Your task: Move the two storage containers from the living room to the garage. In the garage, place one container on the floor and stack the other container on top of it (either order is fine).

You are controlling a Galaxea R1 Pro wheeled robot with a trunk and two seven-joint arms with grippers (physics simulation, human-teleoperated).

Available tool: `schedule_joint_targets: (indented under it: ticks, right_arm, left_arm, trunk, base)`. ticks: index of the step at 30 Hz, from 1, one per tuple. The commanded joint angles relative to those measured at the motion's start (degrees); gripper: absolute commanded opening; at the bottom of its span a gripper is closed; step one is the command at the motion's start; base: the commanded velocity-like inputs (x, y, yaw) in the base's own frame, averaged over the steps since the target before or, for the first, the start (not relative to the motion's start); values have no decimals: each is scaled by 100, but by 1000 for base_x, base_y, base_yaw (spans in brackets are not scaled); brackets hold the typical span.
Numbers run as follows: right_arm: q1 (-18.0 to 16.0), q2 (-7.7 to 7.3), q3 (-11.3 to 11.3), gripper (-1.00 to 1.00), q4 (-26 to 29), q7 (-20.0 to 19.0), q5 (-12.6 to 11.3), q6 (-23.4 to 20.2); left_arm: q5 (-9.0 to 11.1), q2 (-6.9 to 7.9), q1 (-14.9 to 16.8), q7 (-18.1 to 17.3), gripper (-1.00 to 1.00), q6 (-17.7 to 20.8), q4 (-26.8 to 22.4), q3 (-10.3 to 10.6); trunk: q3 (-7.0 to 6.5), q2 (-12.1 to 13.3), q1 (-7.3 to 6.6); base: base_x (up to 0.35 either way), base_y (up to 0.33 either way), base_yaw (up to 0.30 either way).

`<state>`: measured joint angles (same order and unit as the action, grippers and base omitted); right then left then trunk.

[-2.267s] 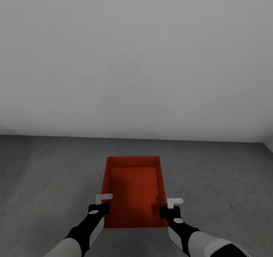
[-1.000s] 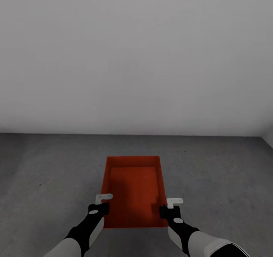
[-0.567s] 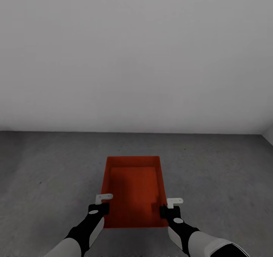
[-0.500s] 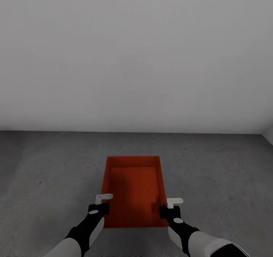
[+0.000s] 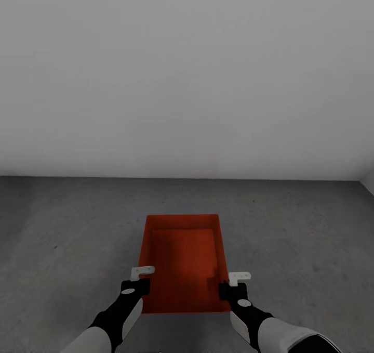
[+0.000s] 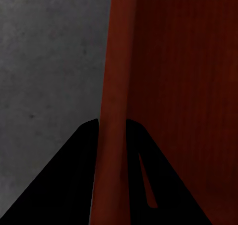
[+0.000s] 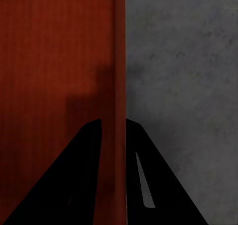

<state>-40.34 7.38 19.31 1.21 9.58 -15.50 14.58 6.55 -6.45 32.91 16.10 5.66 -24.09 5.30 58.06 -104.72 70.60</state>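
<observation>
The left gripper (image 5: 141, 282) reached forward from the lower left of the head view, black at the wrist and fingers with a pale bracket above them, and met the left long wall of the storage container (image 5: 183, 262). In the left wrist view that gripper (image 6: 113, 135) had its jaws closed on that wall, one dark finger (image 6: 74, 175) outside it and the other inside, the thin orange-red edge of the storage container (image 6: 173, 86) running straight up between them.

The container was a plain orange-red rectangular box, open at the top, with low straight walls and a flat bottom showing a faint fine ribbing. A darker shade lay over the near part of its bottom by the right wall. Its long sides ran away from the robot toward the wall (image 5: 187, 77). It hung between the two grippers above the floor (image 5: 67, 238), well short of the line where the floor met that wall; whether its base touched the concrete could not be told.

The right gripper (image 5: 232, 284) matched the left one on the container's right long wall. In the right wrist view the gripper (image 7: 114, 135) had its jaws clamped on the wall of the container (image 7: 54, 76) in the same way, a finger (image 7: 148, 180) on either face of it.

The floor was dark grey, rough and matte, mottled with paler patches. The wall beyond the container was plain pale grey.
</observation>
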Motion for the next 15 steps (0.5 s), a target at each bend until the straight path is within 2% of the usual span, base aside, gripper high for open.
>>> schedule_joint_targets:
  ticks: [1, 15]
  right_arm:
    - [0, 1, -156, -100, 2, 17, -15, 10]
    - [0, 1, -156, -100, 2, 17, -15, 10]
  left_arm:
    - [-13, 188, 4, 86, -100, 41, -26, -143]
    - [-13, 188, 4, 86, -100, 48, -26, -143]
  trunk:
    - [13, -2, -1]
    - [85, -2, -1]
  base:
    - [0, 0, 0]
    - [0, 0, 0]
